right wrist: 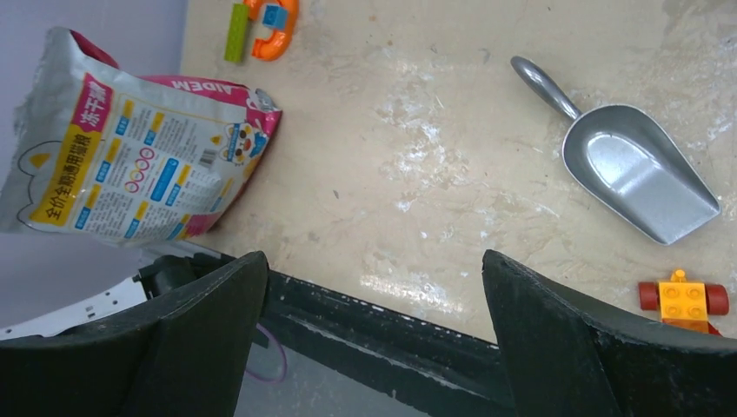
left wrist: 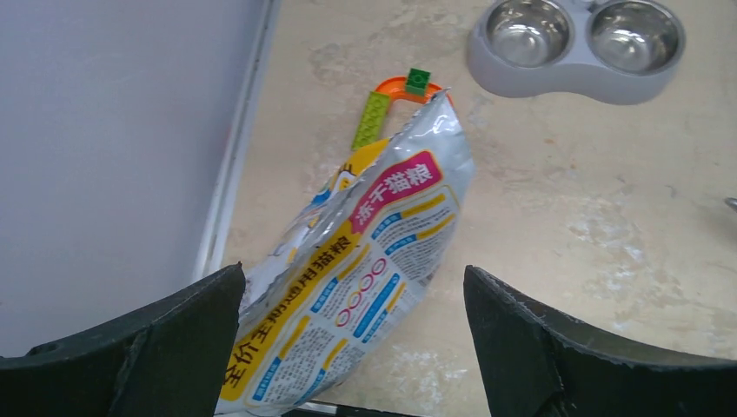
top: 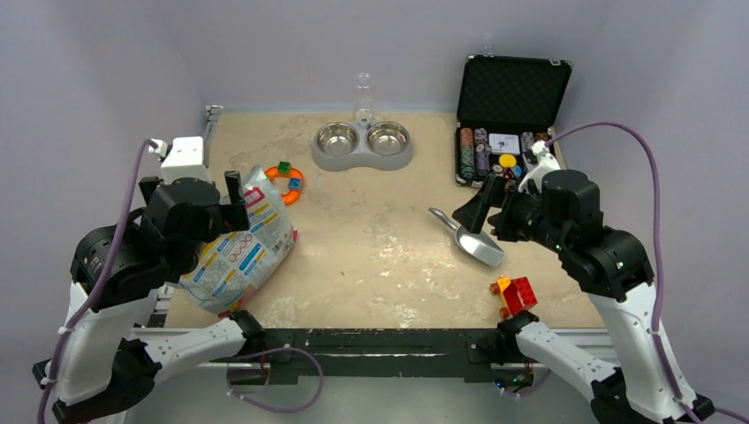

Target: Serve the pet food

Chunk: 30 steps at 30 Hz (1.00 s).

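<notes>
Bag of printed foil (left wrist: 382, 217) lies slumped at the left edge of the table (top: 380, 230), and my left gripper (left wrist: 352, 282) hangs above it with fingers spread wide, holding nothing. My right gripper (right wrist: 374, 261) is just as wide and empty, above the right side of the table beside the metal scoop (right wrist: 639, 174). The double steel bowl (top: 362, 162) sits at the far side. The pet food shows in all of my views; it is the bag at the left edge.
</notes>
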Each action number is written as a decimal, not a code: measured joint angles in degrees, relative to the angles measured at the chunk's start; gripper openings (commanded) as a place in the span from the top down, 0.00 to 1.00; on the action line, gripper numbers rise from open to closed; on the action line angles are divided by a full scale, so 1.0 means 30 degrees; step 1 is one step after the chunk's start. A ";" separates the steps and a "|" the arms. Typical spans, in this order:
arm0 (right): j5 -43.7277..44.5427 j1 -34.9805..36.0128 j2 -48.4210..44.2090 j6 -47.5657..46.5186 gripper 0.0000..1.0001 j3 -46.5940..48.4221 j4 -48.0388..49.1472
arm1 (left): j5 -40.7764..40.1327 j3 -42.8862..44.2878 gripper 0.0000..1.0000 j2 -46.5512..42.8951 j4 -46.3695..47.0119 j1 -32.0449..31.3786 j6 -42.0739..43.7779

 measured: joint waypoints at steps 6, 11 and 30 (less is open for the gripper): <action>0.0000 -0.0007 -0.0372 0.0007 0.01 0.0080 0.0532 | -0.2273 -0.0204 0.01 0.0685 -0.1246 0.0532 0.0925; -0.0270 -0.0007 -0.0430 -0.0058 0.01 0.0131 0.1362 | -0.0721 -0.1610 0.01 0.2805 -0.1428 0.4626 0.1770; -0.3432 -0.0007 -0.2521 -0.0984 0.03 -0.1552 0.4597 | 0.4131 -0.2127 1.00 0.5056 -0.2127 0.6506 0.3585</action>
